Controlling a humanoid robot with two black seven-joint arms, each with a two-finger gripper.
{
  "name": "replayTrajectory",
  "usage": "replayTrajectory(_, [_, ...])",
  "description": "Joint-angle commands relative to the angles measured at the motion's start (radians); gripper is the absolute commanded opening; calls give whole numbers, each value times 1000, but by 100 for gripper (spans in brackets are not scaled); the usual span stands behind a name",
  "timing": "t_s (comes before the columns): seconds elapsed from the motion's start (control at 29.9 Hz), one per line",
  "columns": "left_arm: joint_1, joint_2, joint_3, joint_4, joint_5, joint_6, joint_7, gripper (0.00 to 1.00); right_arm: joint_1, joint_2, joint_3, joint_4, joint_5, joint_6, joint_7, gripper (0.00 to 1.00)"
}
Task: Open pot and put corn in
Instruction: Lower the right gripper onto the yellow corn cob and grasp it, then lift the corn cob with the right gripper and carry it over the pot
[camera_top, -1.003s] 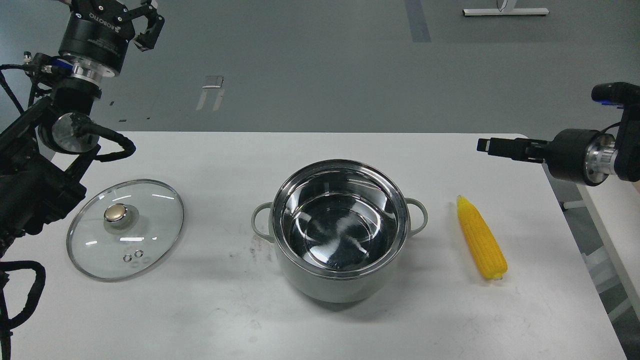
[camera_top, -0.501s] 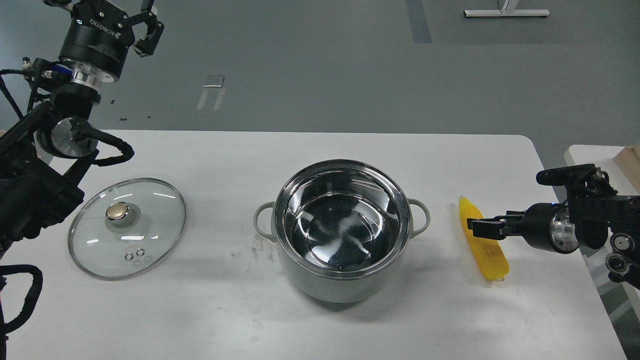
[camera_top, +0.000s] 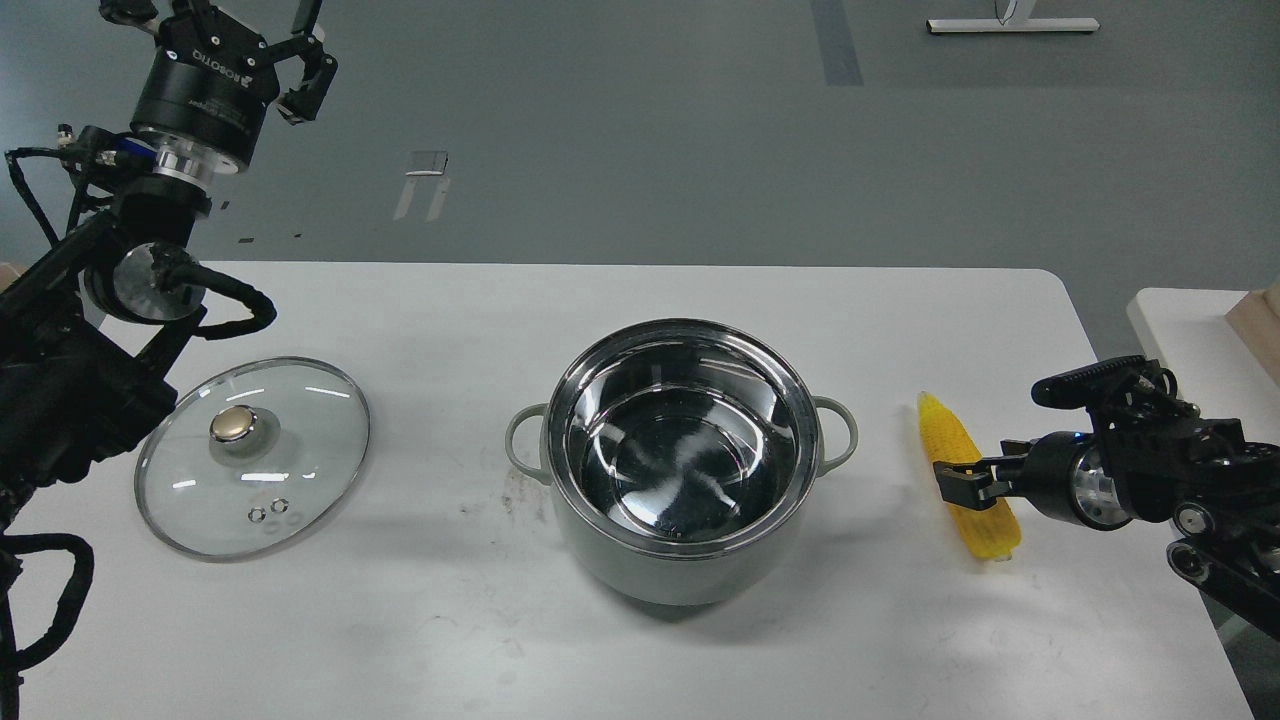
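Observation:
The pale grey-green pot (camera_top: 660, 575) stands open and empty in the middle of the white table, its steel interior showing. The yellow corn (camera_top: 941, 428) lies on the table just right of the pot, point away from me. My right gripper (camera_top: 957, 483) reaches in from the right, low over the middle of the corn and covering part of it; its fingers are seen edge-on, so I cannot tell them apart. My left gripper (camera_top: 222, 28) is raised high at the top left, open and empty.
The glass lid with its gold knob (camera_top: 300, 440) lies flat on the table left of the pot, under my left arm. A second white table (camera_top: 1180, 320) stands off the right edge.
My right gripper has dropped from high at the right edge down to the corn and moved a little along it toward me. The left arm has shifted only slightly.

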Motion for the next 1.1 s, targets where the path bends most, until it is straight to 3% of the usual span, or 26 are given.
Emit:
replayTrajectory(0.0, [0,0,-1,1,0,0,0,98,-2,12,1,-1,-3,0,-1,72])
replayTrajectory(0.07, [-1,0,-1,1,0,0,0,98,-7,15,1,-2,-9,0,-1,61])
replayTrajectory(0.13, [-1,-2,-1,-2,0,0,0,98,-10,17,0,-3,-12,0,-12,40])
replayTrajectory(0.27, [0,0,-1,-9,0,0,0,98,-19,17,4,1,-9,0,-27,21])
replayTrajectory(0.37, [-1,1,0,-9,0,0,0,98,-22,11,10,1,-7,0,-27,0])
replayTrajectory(0.47, [-3,3,-1,-10,0,0,0,98,-20,0,39,2,-3,0,-26,0])
replayTrajectory(0.67, [-6,13,-1,-18,0,0,0,98,-13,-66,282,37,56,0,-15,0])
replayTrajectory(0.84, [-4,24,0,-50,0,2,0,98,19,-46,458,154,197,0,-15,0])
replayTrajectory(1.07, [-6,20,-1,-50,0,21,0,98,58,219,448,321,198,0,-32,0])
